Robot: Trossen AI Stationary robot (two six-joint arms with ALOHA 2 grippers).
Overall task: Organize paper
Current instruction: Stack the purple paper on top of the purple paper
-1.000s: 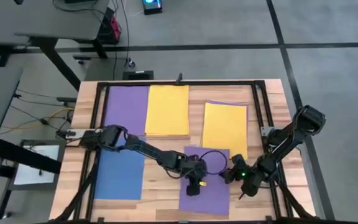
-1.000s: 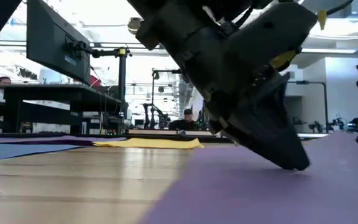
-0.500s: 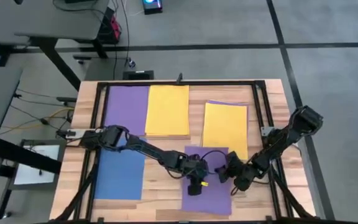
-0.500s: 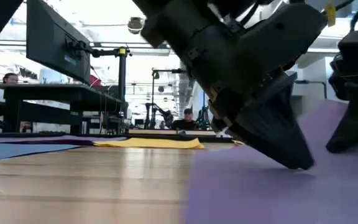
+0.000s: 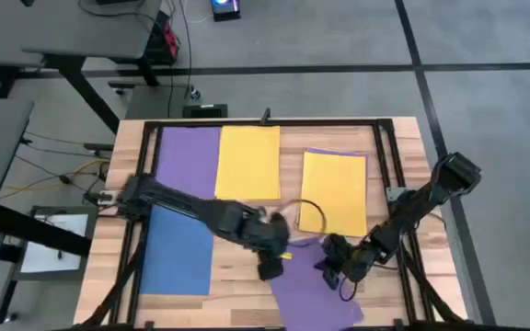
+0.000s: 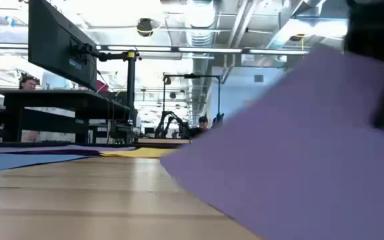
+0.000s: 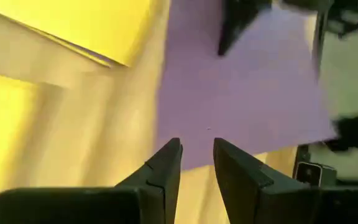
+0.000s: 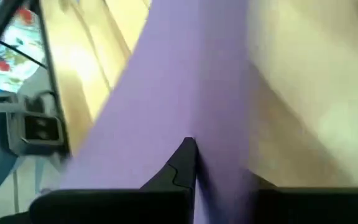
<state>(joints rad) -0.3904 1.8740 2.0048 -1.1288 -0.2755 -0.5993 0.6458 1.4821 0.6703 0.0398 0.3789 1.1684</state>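
Most of the sorting looks done: on the wooden table (image 5: 247,262) a purple sheet (image 5: 188,162) and a yellow sheet (image 5: 248,163) lie side by side at the far edge, a second yellow sheet (image 5: 333,191) rests on a purple one whose edge just peeks out at its far side, and a blue sheet (image 5: 177,248) lies flat at the near left. What is left, by my reading, is the loose purple sheet (image 5: 316,285) at the near middle, which sits skewed and partly raised off the wood (the low view shows it tilted up like a ramp) and has not yet joined either purple place. The right gripper (image 5: 335,274) is pinched closed on this sheet's edge, the paper running between its fingers in the right wrist view. The left gripper (image 5: 270,268) hangs just beside the sheet's left edge with its fingers (image 7: 163,168) a small gap apart and nothing between them. Compared with half a second ago, the sheet has turned from square to slanted and lifted at one side, the left gripper has come off its surface and pulled back toward the left, and the right gripper has moved in from the sheet's right edge
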